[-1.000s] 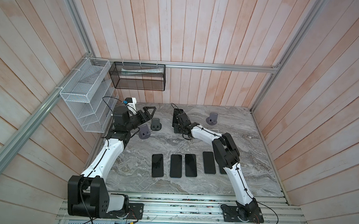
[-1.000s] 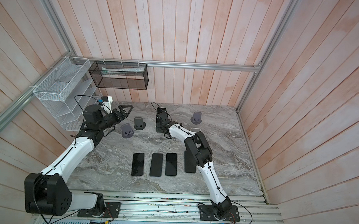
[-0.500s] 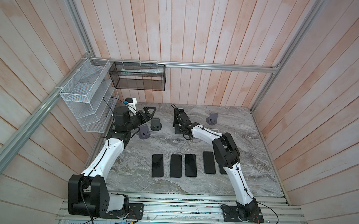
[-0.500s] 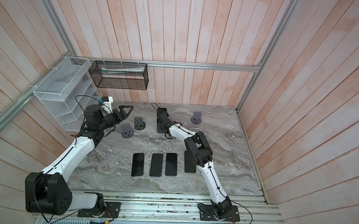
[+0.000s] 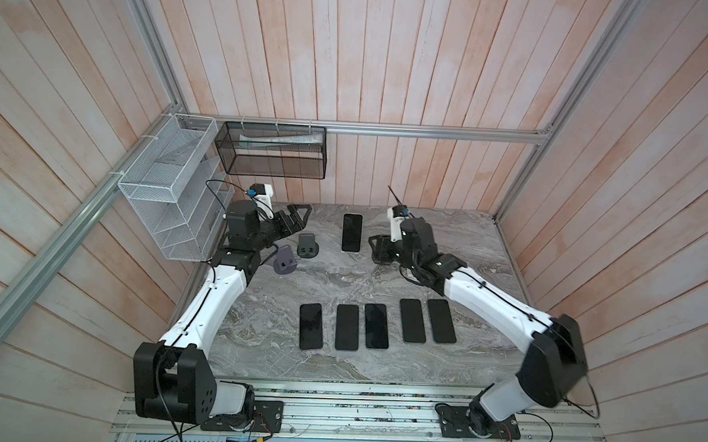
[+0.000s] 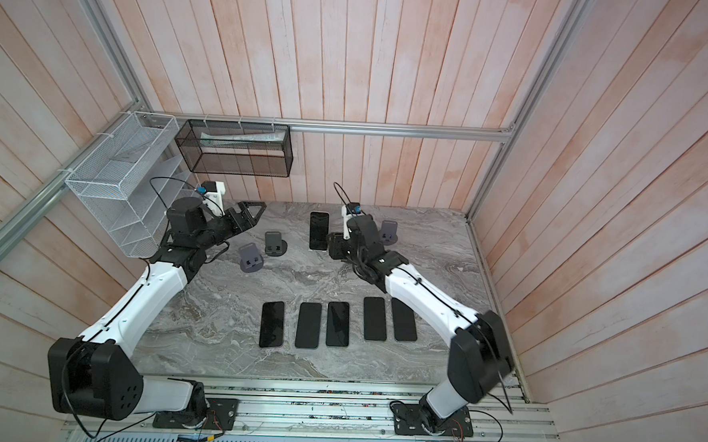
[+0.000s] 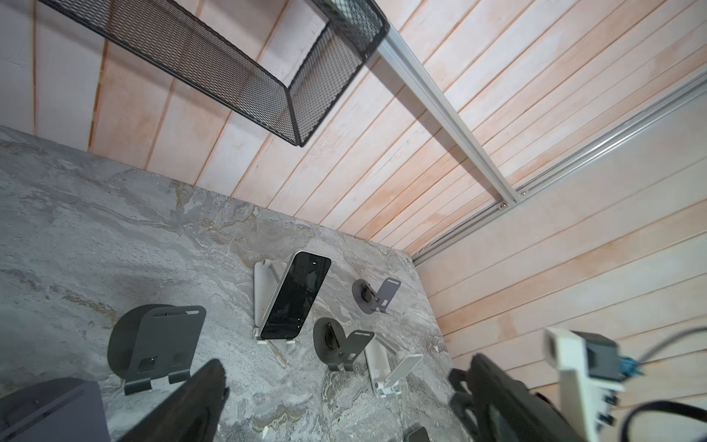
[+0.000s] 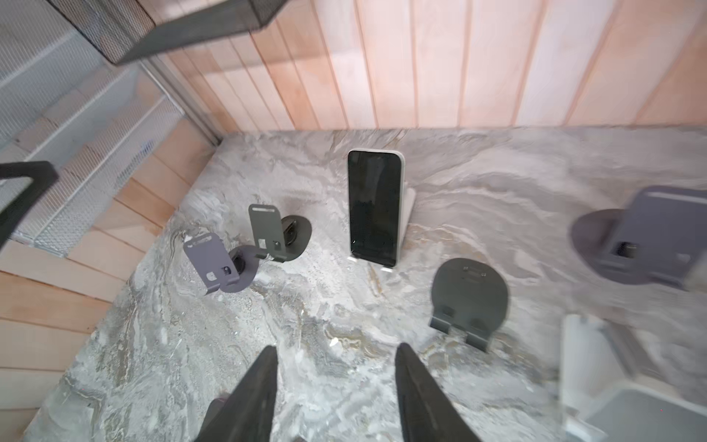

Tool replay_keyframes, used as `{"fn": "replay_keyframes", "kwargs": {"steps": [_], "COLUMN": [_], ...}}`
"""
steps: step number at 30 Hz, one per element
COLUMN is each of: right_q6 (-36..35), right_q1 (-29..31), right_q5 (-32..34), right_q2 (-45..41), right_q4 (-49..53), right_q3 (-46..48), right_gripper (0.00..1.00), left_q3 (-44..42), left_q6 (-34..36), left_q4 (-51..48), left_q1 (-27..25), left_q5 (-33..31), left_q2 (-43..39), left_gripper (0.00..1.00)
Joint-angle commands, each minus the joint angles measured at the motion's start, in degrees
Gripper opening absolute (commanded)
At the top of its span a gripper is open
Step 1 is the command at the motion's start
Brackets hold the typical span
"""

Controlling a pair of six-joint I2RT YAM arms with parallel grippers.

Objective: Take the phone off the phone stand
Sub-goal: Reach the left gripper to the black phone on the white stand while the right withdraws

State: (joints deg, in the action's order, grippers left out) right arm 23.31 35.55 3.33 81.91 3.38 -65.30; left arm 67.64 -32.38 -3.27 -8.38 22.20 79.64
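the phone [image 8: 375, 206] is leaned on the white phone stand [image 8: 410, 208] at 12 o'clock on the counter [image 5: 332, 279]. the right hand [image 8: 336, 348] is held apart and empty, pointed at it. the left hand [image 5: 302, 216], at 10 o'clock, is spread wide and empty. if the phone is pinched crooked, the phone stand could be dragged along or tipped over.

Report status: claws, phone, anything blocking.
Left claw open, empty. Right claw open, empty, facing phone. Phone propped on white stand, untouched. Nothing between; grey stand off to the side.
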Motion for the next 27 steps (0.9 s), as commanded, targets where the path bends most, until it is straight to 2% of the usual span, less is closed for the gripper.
{"fn": "replay_keyframes", "kwargs": {"steps": [1, 3, 5, 8, 13, 16, 19, 27], "right_q6": [2.09, 3.65, 4.37, 6.59, 10.51, 10.88, 11.14, 12.01], "right_q1": [-6.32, -10.88, -13.97, -15.85, -16.70, -16.83, -16.83, -16.83], "right_q5": [3.63, 0.77, -0.97, -1.67, -0.11, 0.66, 1.02, -0.80], "right_q2": [-8.73, -14.90, -18.18, -19.67, -21.74, -24.02, -24.77, -24.99], "right_q4": [-2.82, -5.10, -6.36, -8.72, -12.87, -14.79, -14.94, -16.59], "right_q3": [11.86, 18.26, 22.56, 26.03, 31.19, 33.71, 34.13, 35.23], "right_gripper": [0.67, 0.78, 0.83, 0.85, 0.89, 0.91, 0.91, 0.92], "left_q3": [6.76, 13.11, 21.02, 34.89, 62.97, 73.48, 74.69, 69.76], "left_q6": [8.84, 10.14, 9.87, 10.05, 10.13, 9.82, 9.52, 9.07], "left_q4": [-9.66, -14.38, -19.44, -27.93, -44.53, -48.95, -46.84, -41.14], "left_q1": [-7.61, -11.71, -14.15, -16.86, -20.74, -21.44, -21.54, -21.90], "left_q5": [-15.51, -22.05, -26.04, -30.84, -39.92, -40.71, -39.47, -40.55], "left_q2": [4.82, 10.08, 17.02, 27.93, 47.55, 55.37, 57.88, 58.51], "left_gripper": [1.00, 1.00, 1.00, 1.00, 1.00, 1.00, 1.00, 1.00]}}
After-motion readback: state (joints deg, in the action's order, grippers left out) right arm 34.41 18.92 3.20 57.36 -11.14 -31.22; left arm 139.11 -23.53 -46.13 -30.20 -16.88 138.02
